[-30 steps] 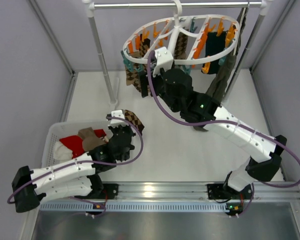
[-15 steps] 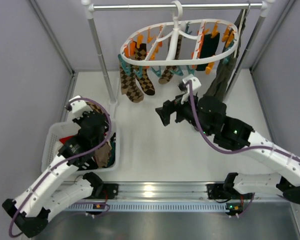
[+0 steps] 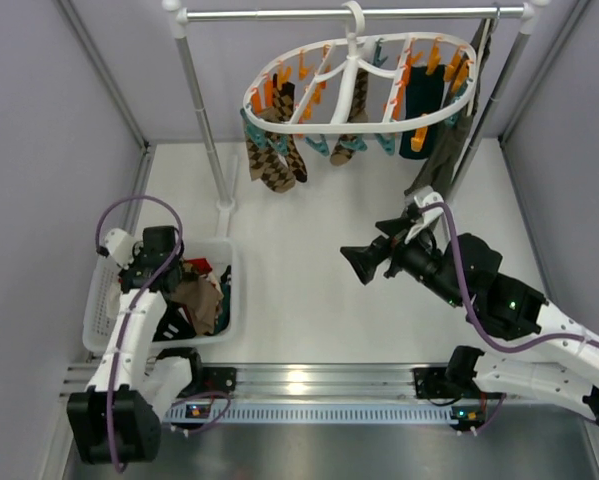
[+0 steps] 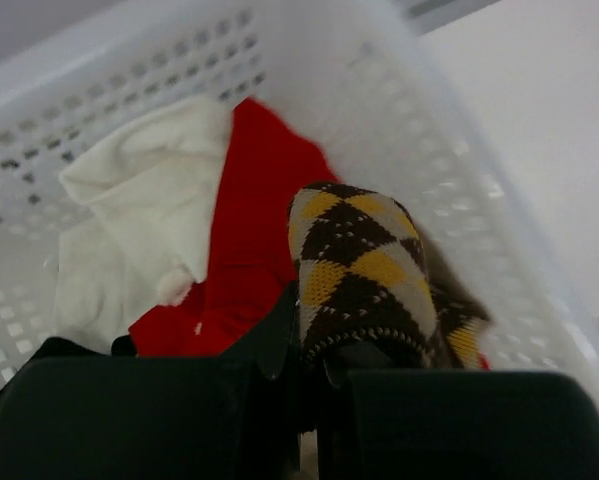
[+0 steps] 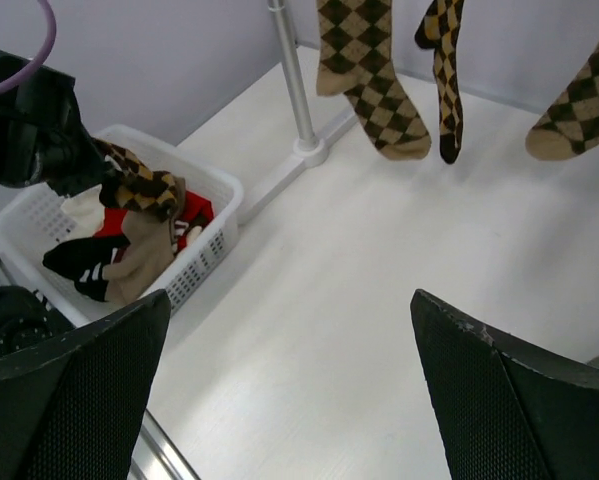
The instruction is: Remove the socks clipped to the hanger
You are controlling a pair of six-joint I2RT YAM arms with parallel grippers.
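- Top external view counts one white clip hanger (image 3: 351,68) hooked on the rail (image 3: 279,13). Four socks are clipped to it: three hanging argyle socks (image 3: 271,160) and one dark teal sock (image 3: 422,105).
- One olive garment (image 3: 437,165) hangs just beside the hanger's right end.
- One white basket (image 3: 234,300) sits on the left of the counter (image 3: 309,290).
- Left wrist view shows what the overhead cannot. The left hand (image 4: 314,370) is closed on a fourth argyle sock (image 4: 364,265), held inside the basket above one red cloth (image 4: 249,225) and one white cloth (image 4: 139,215).
- Right hand (image 3: 357,266) hovers over the middle of the counter, well apart from the hanger, fingers spread wide and holding nothing.
- Right wrist view alone shows the three hanging toes clear of the counter. It also shows a black-and-white piece (image 5: 79,262) and a tan sock (image 5: 144,250) in the basket.
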